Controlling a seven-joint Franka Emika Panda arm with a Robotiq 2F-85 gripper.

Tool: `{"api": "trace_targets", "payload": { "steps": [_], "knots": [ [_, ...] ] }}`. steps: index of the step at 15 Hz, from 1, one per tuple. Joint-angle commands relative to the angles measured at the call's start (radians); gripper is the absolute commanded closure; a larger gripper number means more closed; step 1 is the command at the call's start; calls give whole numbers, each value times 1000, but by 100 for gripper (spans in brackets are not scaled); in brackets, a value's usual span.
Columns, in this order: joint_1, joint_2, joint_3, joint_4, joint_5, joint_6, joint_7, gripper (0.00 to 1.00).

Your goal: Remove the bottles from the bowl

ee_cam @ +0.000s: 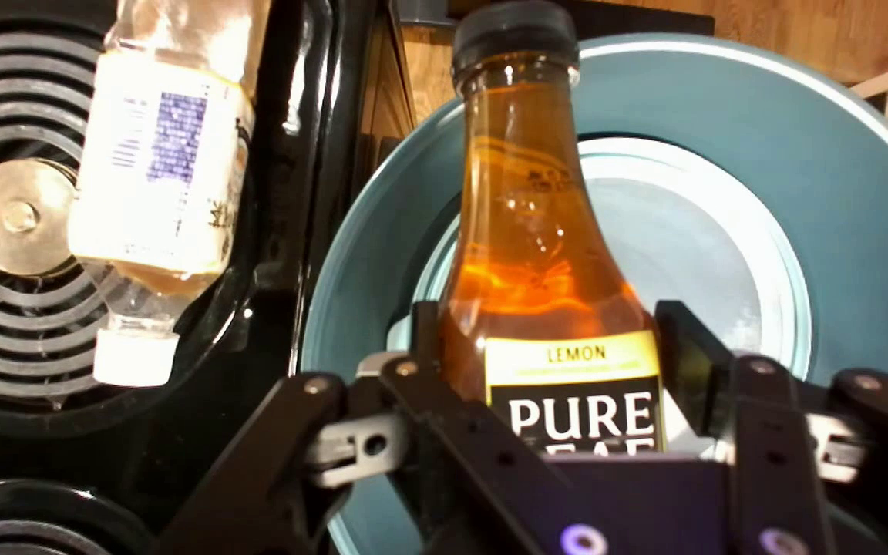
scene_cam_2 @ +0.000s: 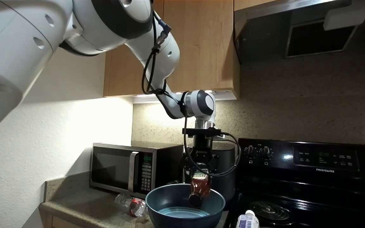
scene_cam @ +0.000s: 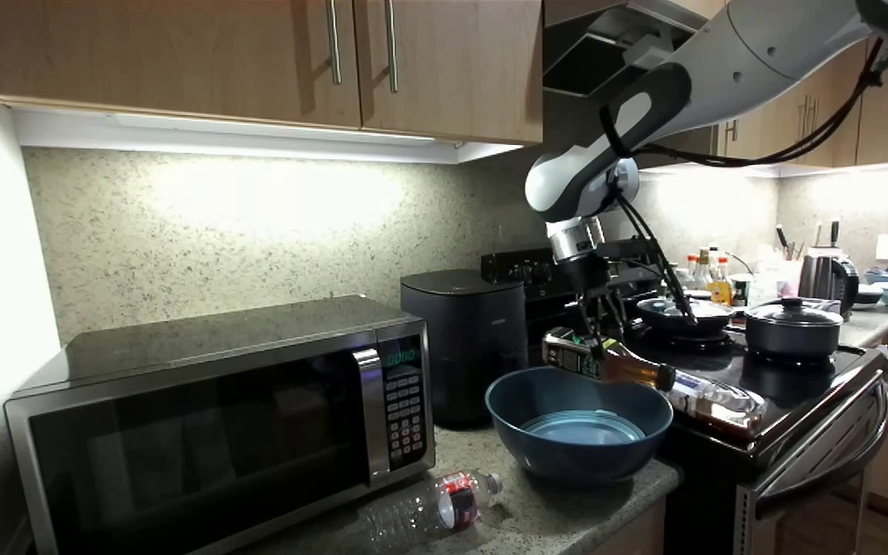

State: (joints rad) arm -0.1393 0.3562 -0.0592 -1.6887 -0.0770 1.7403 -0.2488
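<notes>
Black stove (scene_cam_2: 328, 209) stands beside the counter (scene_cam: 552, 516). Microwave (scene_cam: 205, 439) on the counter. Deep blue bowl (scene_cam: 567, 459) near the counter's edge, between microwave and stove. Claw (ee_cam: 548, 335) hangs over the bowl, clamped on an amber lemon tea bottle (ee_cam: 529, 247) by both sides. That bottle is tilted, cap end lower, above the bowl's mouth; exact clearance over the rim hard to tell. White-capped bottle (ee_cam: 159, 169) lies on the stove. Clear bottle (scene_cam: 432, 509), red label, lies on the counter by the microwave.

Step in hand, as I judge it: lifting out, two bottles apparently done, this one perhaps the last. Next move calls for enough height to carry the low cap past the rim, then sideways travel, a gentle lowering and release; it may roll.
</notes>
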Motion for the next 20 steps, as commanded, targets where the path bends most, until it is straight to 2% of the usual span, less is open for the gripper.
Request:
{"api": "trace_targets", "payload": {
  "steps": [1, 3, 4, 8, 11, 15, 20],
  "knots": [
    [2, 0, -2, -1, 2, -3, 1, 31],
    [2, 0, -2, -3, 2, -3, 1, 31],
    [1, 7, -9, 10, -10, -9, 9, 56],
    [-29, 11, -80, 16, -44, -1, 112, 56],
    [-67, 15, -129, 16, -13, 18, 188, 56],
    [-98, 26, -171, 16, -6, 81, 327, 56],
    [-103, 91, -215, 54, -31, 126, 496, 56]
  ]
}}
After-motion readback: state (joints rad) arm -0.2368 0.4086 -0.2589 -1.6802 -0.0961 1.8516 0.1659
